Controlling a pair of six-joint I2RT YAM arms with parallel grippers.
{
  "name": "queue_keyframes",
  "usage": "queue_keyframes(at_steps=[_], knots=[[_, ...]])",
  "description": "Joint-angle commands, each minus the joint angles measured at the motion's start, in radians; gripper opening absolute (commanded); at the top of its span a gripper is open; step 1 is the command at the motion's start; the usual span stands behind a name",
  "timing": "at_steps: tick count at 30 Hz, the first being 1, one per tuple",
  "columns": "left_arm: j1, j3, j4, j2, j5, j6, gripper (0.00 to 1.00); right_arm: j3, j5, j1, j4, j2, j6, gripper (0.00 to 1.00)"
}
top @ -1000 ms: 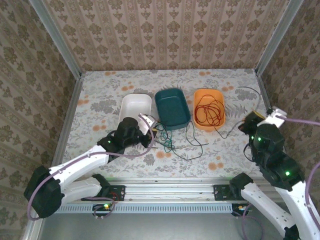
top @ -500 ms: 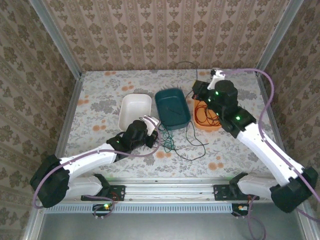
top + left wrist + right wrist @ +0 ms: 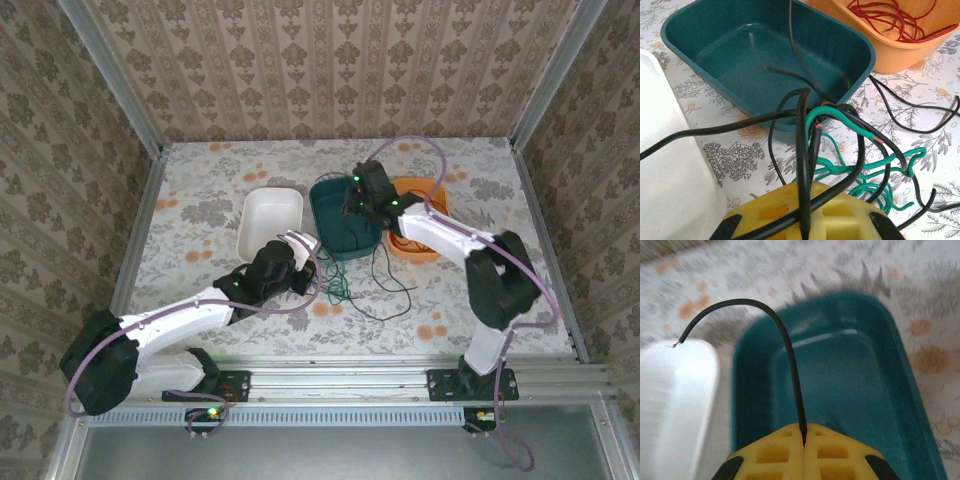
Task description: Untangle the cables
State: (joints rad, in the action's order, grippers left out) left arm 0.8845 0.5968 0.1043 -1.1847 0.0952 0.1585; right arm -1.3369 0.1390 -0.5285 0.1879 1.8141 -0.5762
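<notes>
right jaws shut on the black cable well back from its bare end, up over the teal tray; strand hangs loose, free of the knot with the green cable, where the left jaws clamp another black cable, left arm low over the bench, right arm stretched across to the left.

Enclosure: three walls papered in beige damask, aluminium corner posts, floral-print table, ribbed aluminium rail along its near edge, even soft light.
</notes>
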Motion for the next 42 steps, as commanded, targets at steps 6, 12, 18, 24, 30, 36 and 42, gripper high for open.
queue_keyframes(at_steps=[6,12,18,24,30,36,42], knots=[[0.008,0.046,-0.017,0.014,0.021,0.007,0.00,-0.118,0.096,-0.007,0.237,0.104,-0.054,0.19],[0.007,0.046,-0.019,0.029,0.035,0.004,0.00,-0.077,0.117,-0.008,0.239,0.001,-0.033,0.47],[0.004,0.039,-0.009,0.035,0.032,0.009,0.00,0.150,-0.010,-0.010,0.175,-0.256,0.033,0.47],[-0.011,0.018,0.004,0.054,0.014,0.034,0.00,0.452,-0.412,-0.029,0.123,-0.482,0.150,0.45],[-0.018,0.018,0.002,0.057,-0.005,0.039,0.00,0.538,-0.618,-0.056,0.055,-0.481,0.210,0.44],[-0.018,0.026,-0.002,0.063,-0.024,0.039,0.00,0.505,-0.666,-0.061,-0.060,-0.331,0.183,0.40],[-0.018,0.026,-0.004,0.068,-0.029,0.043,0.00,0.483,-0.652,-0.061,-0.110,-0.246,0.154,0.19]])
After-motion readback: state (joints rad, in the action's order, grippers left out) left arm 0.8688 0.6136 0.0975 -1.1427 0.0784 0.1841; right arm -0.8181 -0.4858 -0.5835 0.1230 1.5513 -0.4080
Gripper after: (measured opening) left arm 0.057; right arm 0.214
